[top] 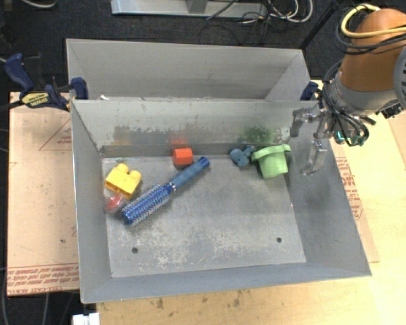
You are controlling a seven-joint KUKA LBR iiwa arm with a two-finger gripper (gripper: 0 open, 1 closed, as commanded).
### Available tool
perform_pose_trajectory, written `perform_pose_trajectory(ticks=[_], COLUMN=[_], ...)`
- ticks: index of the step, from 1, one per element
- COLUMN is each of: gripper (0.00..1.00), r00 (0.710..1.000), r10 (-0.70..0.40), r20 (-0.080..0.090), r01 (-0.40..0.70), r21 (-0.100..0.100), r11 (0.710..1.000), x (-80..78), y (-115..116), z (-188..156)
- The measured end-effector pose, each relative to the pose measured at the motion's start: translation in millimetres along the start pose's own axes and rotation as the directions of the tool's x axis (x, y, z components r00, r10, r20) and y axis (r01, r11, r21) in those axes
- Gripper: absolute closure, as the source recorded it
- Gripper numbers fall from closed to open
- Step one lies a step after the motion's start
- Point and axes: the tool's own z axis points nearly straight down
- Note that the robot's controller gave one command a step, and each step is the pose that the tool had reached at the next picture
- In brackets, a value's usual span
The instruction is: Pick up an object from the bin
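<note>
My gripper (303,152) hangs over the bin's right wall, its two metal fingers (314,158) apart and nothing between them. Just to its left, a light green cup-shaped thing (272,161) lies on its side near the back right of the bin floor. A small blue piece (241,156) rests against the cup's left side. The gripper touches neither of them.
An orange cube (183,156) sits at the back wall. A blue hairbrush (164,191) lies slanted left of centre, beside a yellow toy brick (122,179) and a small red thing (113,204). The arm with its orange cover reaches in from the right.
</note>
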Motion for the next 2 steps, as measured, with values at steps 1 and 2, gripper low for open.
perform_pose_trajectory(ticks=[1, 2], gripper=[0.0, 0.0], r00=[0.96, 0.913], r10=[0.28, 0.407], r20=[0.002, 0.005], r01=[-0.28, -0.407], r21=[-0.002, -0.004], r11=[0.96, 0.913], x=[-0.6, 0.7], y=[5.5, 20.9], z=[78.0, 119.5])
